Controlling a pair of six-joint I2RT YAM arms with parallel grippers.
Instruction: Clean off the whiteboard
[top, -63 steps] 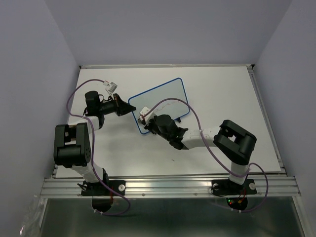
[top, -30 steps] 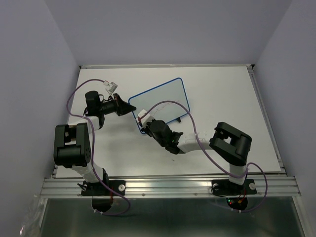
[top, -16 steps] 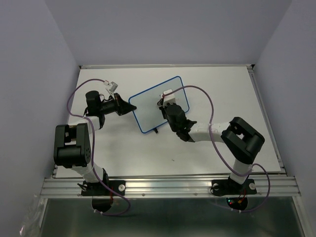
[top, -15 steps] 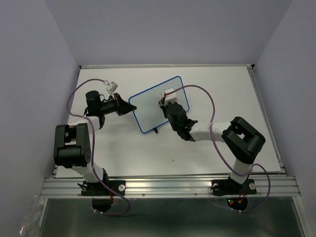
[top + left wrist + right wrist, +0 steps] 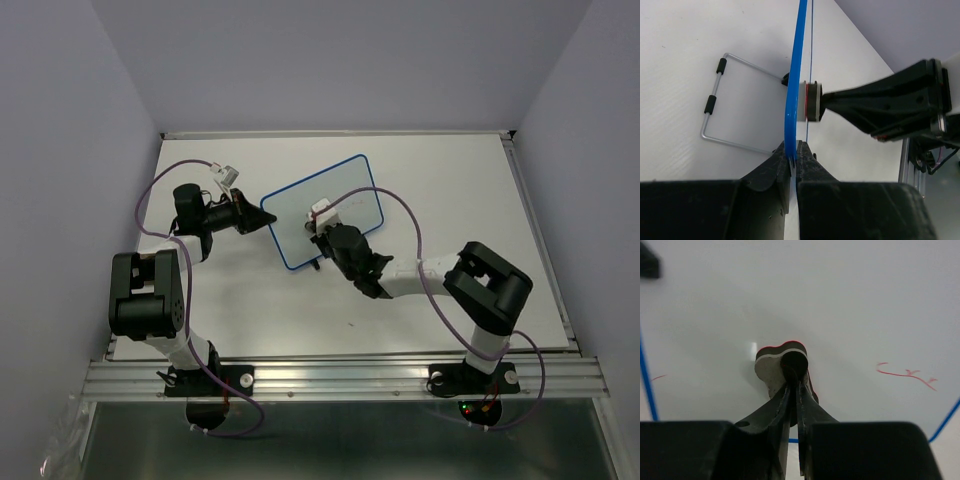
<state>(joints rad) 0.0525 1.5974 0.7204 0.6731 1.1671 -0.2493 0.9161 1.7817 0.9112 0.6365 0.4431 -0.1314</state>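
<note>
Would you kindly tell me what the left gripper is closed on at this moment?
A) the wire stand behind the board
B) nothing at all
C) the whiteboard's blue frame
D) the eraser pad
C: in the left wrist view the left gripper pinches the blue frame of the whiteboard, while the right gripper holds the eraser pad.

From above, the right wrist hides the tips of the right gripper and part of the whiteboard toward 6 o'clock. In its own view we find the eraser pad sharp, a dark smear unreadable at 10 o'clock, and the board cut off at 12 o'clock.
</note>
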